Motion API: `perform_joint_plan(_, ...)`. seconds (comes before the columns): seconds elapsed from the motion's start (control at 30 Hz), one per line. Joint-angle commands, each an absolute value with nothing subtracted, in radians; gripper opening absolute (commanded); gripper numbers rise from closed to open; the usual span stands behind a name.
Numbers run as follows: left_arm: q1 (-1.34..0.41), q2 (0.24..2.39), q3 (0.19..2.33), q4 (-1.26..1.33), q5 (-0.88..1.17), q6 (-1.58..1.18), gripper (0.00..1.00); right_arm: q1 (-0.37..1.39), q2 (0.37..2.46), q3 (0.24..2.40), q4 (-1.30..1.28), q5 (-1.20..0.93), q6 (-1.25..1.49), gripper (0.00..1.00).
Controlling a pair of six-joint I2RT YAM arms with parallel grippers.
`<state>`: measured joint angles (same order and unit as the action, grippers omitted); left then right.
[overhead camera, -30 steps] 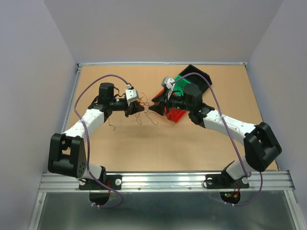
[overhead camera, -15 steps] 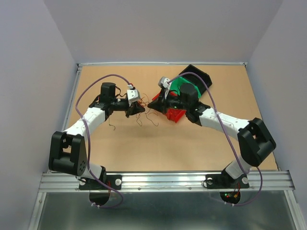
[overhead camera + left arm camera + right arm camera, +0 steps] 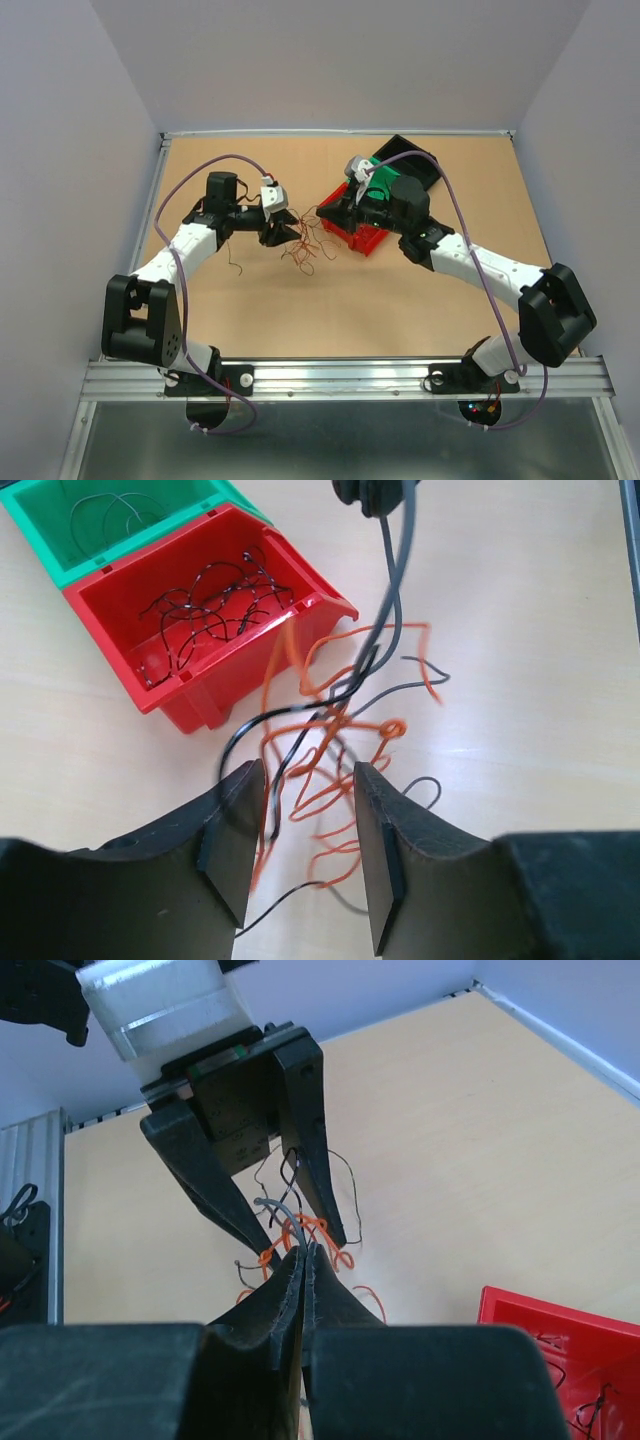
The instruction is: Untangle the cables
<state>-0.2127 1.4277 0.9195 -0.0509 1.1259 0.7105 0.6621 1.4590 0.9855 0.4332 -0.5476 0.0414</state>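
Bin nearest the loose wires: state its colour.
Red. The bin shows best in the left wrist view.

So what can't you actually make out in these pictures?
- Top view: the cables are too thin to count or trace singly.
- Top view: the right arm covers most of the red bin and green bin, hiding their contents.
- Right wrist view: how many cables the right gripper pinches is hidden between its shut fingers.
- Left wrist view: the green bin is cut off by the top edge.
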Motion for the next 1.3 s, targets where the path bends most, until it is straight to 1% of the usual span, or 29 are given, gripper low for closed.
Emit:
perform_joint_plan(0.0, -0.184, 1.419, 0.979, -0.055, 1.196, 0.723, 0.53, 0.666, 1.428, 0.954, 0.483, -0.509, 0.048, 0.01)
perform_joint_plan(0.03, -0.18, 1.417, 0.979, -0.055, 1.197, 0.723, 0.53, 0.666, 1.425, 0.954, 0.486, -0.506, 0.049, 0.0)
perform_joint_plan(0.07, -0.178, 1.419, 0.979, -0.055, 1.197, 0.724, 0.56, 0.666, 1.421, 0.956, 0.485, -0.503, 0.051, 0.01)
perform_joint_plan(0.1, -0.175, 1.419, 0.979, -0.054, 1.197, 0.726, 0.69, 0.667, 1.413, 0.959, 0.485, -0.497, 0.052, 0.01)
perform_joint_plan(0.13, -0.172, 1.419, 0.979, -0.052, 1.197, 0.723, 0.72, 0.666, 1.411, 0.963, 0.485, -0.495, 0.057, 0.01)
perform_joint_plan(0.17, -0.163, 1.416, 0.977, -0.046, 1.2, 0.724, 0.98, 0.667, 1.407, 0.975, 0.485, -0.5, 0.06, 0.01)
perform_joint_plan(0.4, -0.098, 1.376, 0.954, -0.014, 1.305, 0.704, 0.99, 0.667, 1.394, 1.035, 0.459, -0.567, 0.094, 0.01)
perform_joint_plan(0.5, -0.1, 1.339, 0.922, -0.005, 1.318, 0.71, 0.99, 0.667, 1.41, 1.042, 0.459, -0.586, 0.103, 0.0)
perform_joint_plan(0.6, -0.103, 1.316, 0.887, 0.095, 1.298, 0.646, 0.99, 0.669, 1.424, 1.052, 0.46, -0.568, 0.113, 0.0)
perform_joint_plan(0.67, -0.118, 1.305, 0.873, 0.149, 1.267, 0.617, 0.99, 0.667, 1.425, 1.072, 0.457, -0.529, 0.124, 0.01)
perform_joint_plan(0.7, -0.135, 1.302, 0.861, 0.165, 1.222, 0.594, 0.99, 0.667, 1.416, 1.086, 0.448, -0.458, 0.135, 0.0)
perform_joint_plan(0.8, -0.159, 1.286, 0.822, 0.253, 1.125, 0.536, 0.99, 0.669, 1.394, 1.12, 0.439, -0.362, 0.14, 0.01)
perform_joint_plan(0.87, -0.181, 1.275, 0.799, 0.316, 1.089, 0.508, 0.99, 0.667, 1.391, 1.184, 0.425, -0.342, 0.146, 0.0)
perform_joint_plan(1.0, -0.245, 1.284, 0.77, 0.368, 0.978, 0.459, 0.99, 0.667, 1.396, 1.278, 0.414, -0.388, 0.176, 0.01)
perform_joint_plan(1.2, -0.316, 1.339, 0.767, 0.442, 0.888, 0.393, 0.99, 0.667, 1.427, 1.371, 0.44, -0.454, 0.23, 0.0)
perform_joint_plan(1.23, -0.324, 1.35, 0.77, 0.445, 0.87, 0.397, 0.97, 0.667, 1.431, 1.377, 0.446, -0.462, 0.239, 0.01)
perform_joint_plan(1.27, -0.331, 1.371, 0.778, 0.445, 0.85, 0.402, 0.92, 0.667, 1.437, 1.382, 0.452, -0.475, 0.251, 0.01)
